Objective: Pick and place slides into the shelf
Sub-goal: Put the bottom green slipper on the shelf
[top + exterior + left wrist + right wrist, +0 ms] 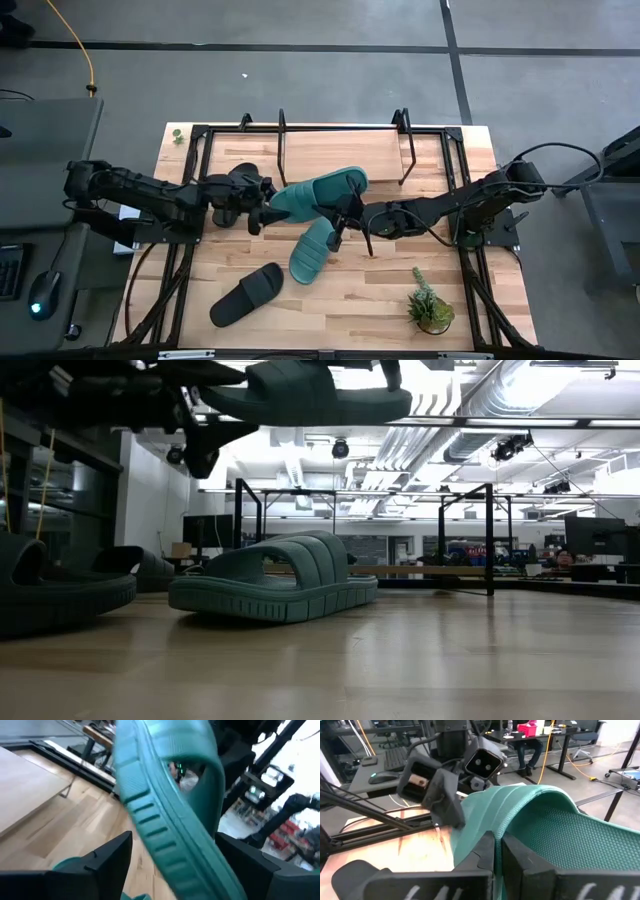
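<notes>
One teal slide (320,192) is in the air between both grippers and shows level at the top of the low view (310,395). My left gripper (268,205) is at its toe end, my right gripper (343,212) at its side by the strap; only the right is shut on it. The second teal slide (312,250) rests sole-down on the table (275,585). One black slide (247,294) lies near the table's near-left part. Another black slide (140,565) sits farther back, under the left arm. The shelf (330,150) stands along the far edge. My left gripper has the slide's toe end (165,850) between its two fingers (100,865), reaching in level from the table's left. The slide runs away from the fingers, clear of the table. My right gripper pinches the slide's side rim at the foot of the strap (485,832) between its shut fingers (520,860), coming level from the table's right. The footbed (580,835) faces up and the slide hangs clear of the table.
A small potted plant (432,310) stands at the near right of the table. The shelf's black posts and rails (405,150) rise along the far side. Cables and frame tubes run down both table sides. Bare wood lies between the plant and the slides.
</notes>
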